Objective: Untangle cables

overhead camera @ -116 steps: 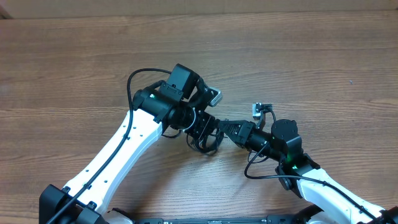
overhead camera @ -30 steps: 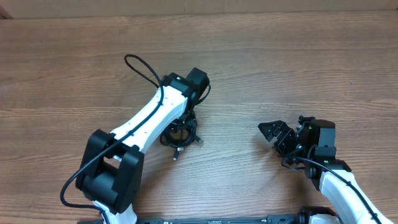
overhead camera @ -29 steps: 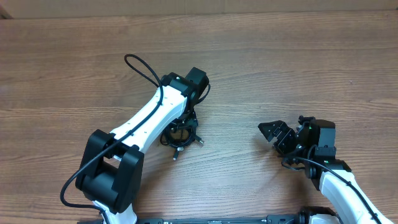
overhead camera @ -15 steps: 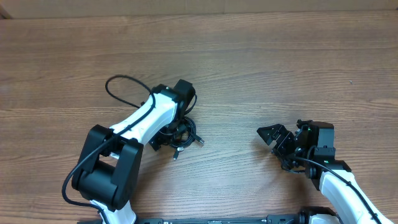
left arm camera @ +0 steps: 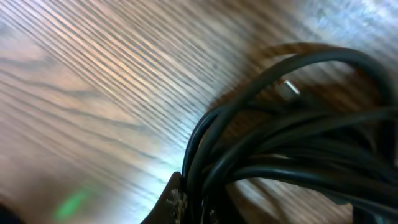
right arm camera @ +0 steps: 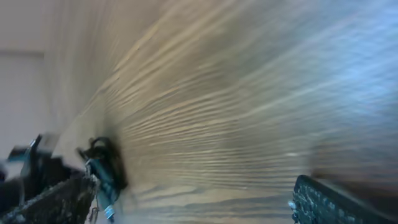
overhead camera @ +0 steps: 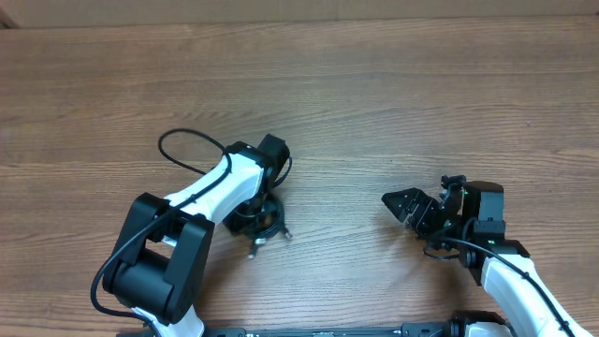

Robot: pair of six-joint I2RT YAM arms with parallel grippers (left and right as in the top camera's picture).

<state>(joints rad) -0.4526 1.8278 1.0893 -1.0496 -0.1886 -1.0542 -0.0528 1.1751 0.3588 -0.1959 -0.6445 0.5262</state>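
The cables (overhead camera: 270, 223) lie as one tangled black bundle on the wooden table, with small silver plug ends sticking out toward the front. My left gripper (overhead camera: 251, 215) reaches down into the bundle's left side, half hidden under its own white arm. In the left wrist view, thick-looking black cables (left arm camera: 280, 155) fill the right half and run between the fingertips (left arm camera: 172, 198); the left gripper (left arm camera: 189, 208) is shut on them. A silver plug (left arm camera: 287, 89) shows behind the loops. My right gripper (overhead camera: 408, 204) hovers open well to the right, nothing between its fingers (right arm camera: 329, 202). From there the cables (right arm camera: 107, 163) appear small at far left.
A thicker black arm cable (overhead camera: 182, 148) loops out from the left arm over the table. The right arm (overhead camera: 510, 276) comes in from the bottom right corner. Bare wood table (overhead camera: 374, 84) stretches across the back and between the two grippers.
The left gripper has shut on the bundle. The left arm swung toward the front left, dragging the cables with it. The right gripper shifted to the right.
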